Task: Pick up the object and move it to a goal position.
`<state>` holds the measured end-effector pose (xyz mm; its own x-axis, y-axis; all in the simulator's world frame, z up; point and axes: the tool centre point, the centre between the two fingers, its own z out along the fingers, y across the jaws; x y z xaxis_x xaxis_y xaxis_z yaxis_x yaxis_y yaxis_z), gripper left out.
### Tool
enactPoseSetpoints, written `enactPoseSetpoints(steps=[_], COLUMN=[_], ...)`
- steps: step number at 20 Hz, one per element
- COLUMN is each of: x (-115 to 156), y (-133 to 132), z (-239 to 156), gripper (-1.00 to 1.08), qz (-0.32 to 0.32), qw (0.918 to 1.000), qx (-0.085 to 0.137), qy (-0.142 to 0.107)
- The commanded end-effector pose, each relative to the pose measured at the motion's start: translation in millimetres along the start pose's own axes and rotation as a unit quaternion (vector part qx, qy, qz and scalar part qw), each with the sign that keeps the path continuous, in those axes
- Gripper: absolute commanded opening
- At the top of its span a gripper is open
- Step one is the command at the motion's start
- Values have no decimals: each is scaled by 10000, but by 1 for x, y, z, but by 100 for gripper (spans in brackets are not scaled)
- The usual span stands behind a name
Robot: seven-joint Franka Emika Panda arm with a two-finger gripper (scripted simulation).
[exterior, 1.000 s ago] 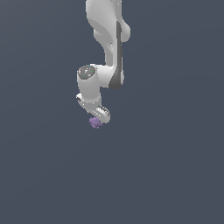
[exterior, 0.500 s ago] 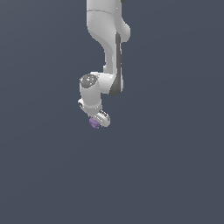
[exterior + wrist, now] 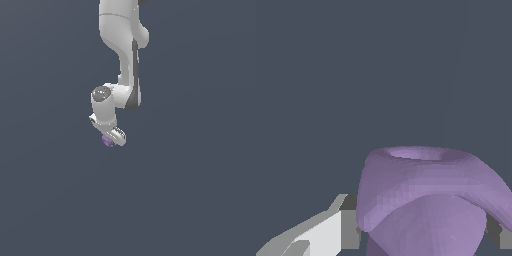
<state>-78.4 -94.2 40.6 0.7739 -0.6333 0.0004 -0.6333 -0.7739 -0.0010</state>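
The object is a small lumpy light-purple blob [image 3: 107, 141], seen in the exterior view just under the white arm's hand. My gripper [image 3: 111, 140] is open around it, and it rests on the plain dark surface. In the wrist view the purple object [image 3: 426, 200] fills the space between my fingers [image 3: 348, 227], which stand open on its two sides. The far finger is mostly hidden behind the object. No goal marker shows in either view.
The white arm [image 3: 122, 45] comes down from above in the exterior view. All around is a plain dark grey-blue surface with no other objects in view.
The hand has come down slightly over the purple object. The object is not gripped yet.
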Motion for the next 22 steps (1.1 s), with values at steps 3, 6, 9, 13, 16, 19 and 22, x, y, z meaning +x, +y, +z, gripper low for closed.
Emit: enactPoseSetpoints(steps=[3,6,9,13,16,19,22], x=[0,0,2,8,14,21,31], y=[1,0,-1,-3,-6,-9,-13], z=[1,-1,-6,-20,-35,-55,-78], gripper=[-100,-100,-100,-100,-100,-100,-100], qz=[5,1,1,2,2,4,5], qw=[10000,10000,10000,10000,10000,10000,10000], qx=[-5,0,0,-2,-2,-5,-6], qy=[-2,0,0,0,0,1,2])
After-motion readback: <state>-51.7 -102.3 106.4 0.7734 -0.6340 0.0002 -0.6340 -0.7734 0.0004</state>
